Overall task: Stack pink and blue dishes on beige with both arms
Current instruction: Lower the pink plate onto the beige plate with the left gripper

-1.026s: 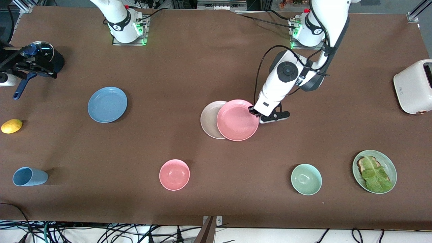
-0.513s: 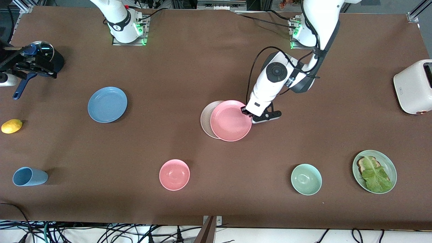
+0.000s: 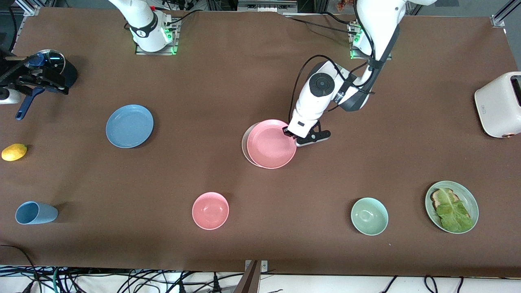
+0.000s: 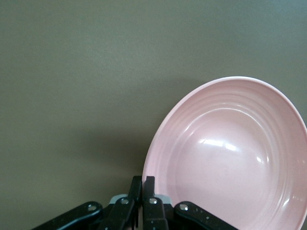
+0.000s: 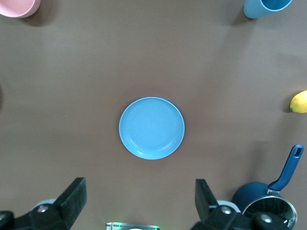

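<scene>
The pink plate (image 3: 271, 143) hangs by its rim from my left gripper (image 3: 290, 132), which is shut on it. It sits over the beige plate (image 3: 244, 144) and covers all but a thin crescent toward the right arm's end. In the left wrist view the pink plate (image 4: 230, 153) fills one side, its rim pinched in my left gripper (image 4: 143, 181). The blue plate (image 3: 129, 126) lies flat on the table toward the right arm's end. My right gripper (image 5: 139, 184) waits open, high above the blue plate (image 5: 151, 128), with nothing between its fingers.
A pink bowl (image 3: 210, 210), a green bowl (image 3: 369, 216) and a green plate with toast and lettuce (image 3: 452, 206) lie nearer the front camera. A blue cup (image 3: 34, 213), a lemon (image 3: 14, 151) and a lidded pot (image 3: 55, 61) are at the right arm's end, a toaster (image 3: 498, 103) at the left arm's.
My left gripper has carried the pink plate toward the right arm's end, so it now covers far more of the beige plate. The right arm has not moved.
</scene>
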Controlling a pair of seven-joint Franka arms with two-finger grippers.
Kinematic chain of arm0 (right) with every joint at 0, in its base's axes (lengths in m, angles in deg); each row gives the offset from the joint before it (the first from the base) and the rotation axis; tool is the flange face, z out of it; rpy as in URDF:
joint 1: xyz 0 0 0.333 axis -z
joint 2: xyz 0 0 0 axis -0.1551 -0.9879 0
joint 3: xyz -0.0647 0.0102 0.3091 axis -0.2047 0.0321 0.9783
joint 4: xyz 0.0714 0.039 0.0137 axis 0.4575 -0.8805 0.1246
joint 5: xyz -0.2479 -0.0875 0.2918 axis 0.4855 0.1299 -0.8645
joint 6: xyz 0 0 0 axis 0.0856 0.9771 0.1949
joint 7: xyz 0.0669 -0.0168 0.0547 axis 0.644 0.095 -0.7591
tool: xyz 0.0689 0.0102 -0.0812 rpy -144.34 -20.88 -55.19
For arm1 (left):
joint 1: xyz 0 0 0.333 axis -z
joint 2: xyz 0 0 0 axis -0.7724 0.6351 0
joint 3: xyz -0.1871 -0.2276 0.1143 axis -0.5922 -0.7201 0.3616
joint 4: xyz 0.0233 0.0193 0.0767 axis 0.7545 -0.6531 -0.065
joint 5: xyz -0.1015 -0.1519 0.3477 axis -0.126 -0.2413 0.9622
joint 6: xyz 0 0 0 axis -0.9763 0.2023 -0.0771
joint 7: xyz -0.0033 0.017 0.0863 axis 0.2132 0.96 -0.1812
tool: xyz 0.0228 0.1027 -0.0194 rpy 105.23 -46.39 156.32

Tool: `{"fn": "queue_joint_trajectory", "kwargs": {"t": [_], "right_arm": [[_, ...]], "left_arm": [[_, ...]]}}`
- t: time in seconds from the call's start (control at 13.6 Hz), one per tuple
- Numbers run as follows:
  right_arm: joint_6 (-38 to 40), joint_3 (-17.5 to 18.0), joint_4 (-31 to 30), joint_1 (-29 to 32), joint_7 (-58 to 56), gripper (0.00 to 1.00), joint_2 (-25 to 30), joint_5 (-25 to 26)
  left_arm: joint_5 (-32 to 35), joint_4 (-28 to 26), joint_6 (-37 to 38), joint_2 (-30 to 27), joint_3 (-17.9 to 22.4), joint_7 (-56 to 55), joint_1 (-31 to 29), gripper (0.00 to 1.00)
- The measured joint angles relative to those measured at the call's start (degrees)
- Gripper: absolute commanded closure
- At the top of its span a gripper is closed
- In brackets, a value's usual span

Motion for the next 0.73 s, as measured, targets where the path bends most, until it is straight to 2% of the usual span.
{"fn": "queue_joint_trajectory", "kwargs": {"t": [0.51, 0.59, 0.66, 0.73], "right_arm": [[0.0, 0.0, 0.0, 0.0, 0.0, 0.00, 0.0, 0.0], [0.0, 0.0, 0.0, 0.0, 0.0, 0.00, 0.0, 0.0], [0.0, 0.0, 0.0, 0.0, 0.0, 0.00, 0.0, 0.0], [0.0, 0.0, 0.0, 0.0, 0.0, 0.00, 0.0, 0.0]], "left_arm": [[0.4, 1.6, 0.0, 1.6, 0.1, -2.2, 0.9, 1.00], [0.4, 1.6, 0.0, 1.7, 0.1, -2.3, 0.9, 0.94], [0.5, 1.7, 0.0, 1.7, 0.3, -2.3, 1.0, 0.72], [0.5, 1.9, 0.0, 1.7, 0.7, -2.3, 1.0, 0.57]]}}
